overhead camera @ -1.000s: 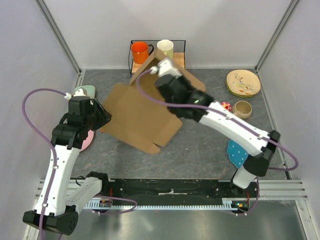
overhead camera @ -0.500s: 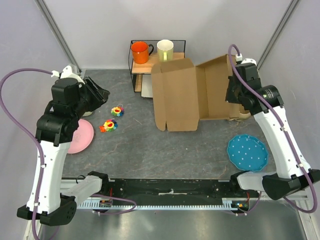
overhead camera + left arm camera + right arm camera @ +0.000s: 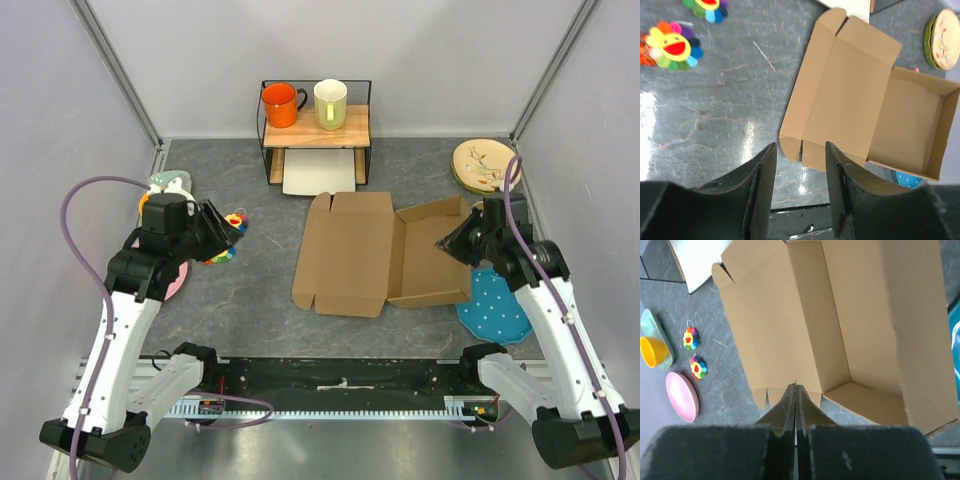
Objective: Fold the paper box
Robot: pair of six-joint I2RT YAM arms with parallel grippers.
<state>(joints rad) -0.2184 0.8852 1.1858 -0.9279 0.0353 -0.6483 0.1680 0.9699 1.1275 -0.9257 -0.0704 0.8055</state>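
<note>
Down onto the table has come the box (image 3: pixel 345 250) since half a second ago, when it stood propped up farther back at the right; it now lies in the middle of the table, a little to the right, in front of the shelf (image 3: pixel 315 120). The right arm has dropped lower as well.

On my left, the left gripper (image 3: pixel 800 147) hovers released, fingers spread and holding nothing, above the table well to the left of the box. Two flower toys (image 3: pixel 228 235) sit close by it, clear of the cardboard.

The box's left half is the lid panel, lying flat and open with small tabs along its outer edge. Its right half is the tray, whose walls look raised already.

On the right, the right gripper (image 3: pixel 795 386) is clenched, fingers pressed together with nothing between them that I can see. It hangs above the tray's right side. A blue dotted plate (image 3: pixel 497 308) lies against the tray's near right corner; I cannot tell whether the cardboard overlaps it.

I judge the tray formed and the lid closure next. That calls for catching the lid's left edge, swinging it over the tray, and steadying the tray with the other arm.
</note>
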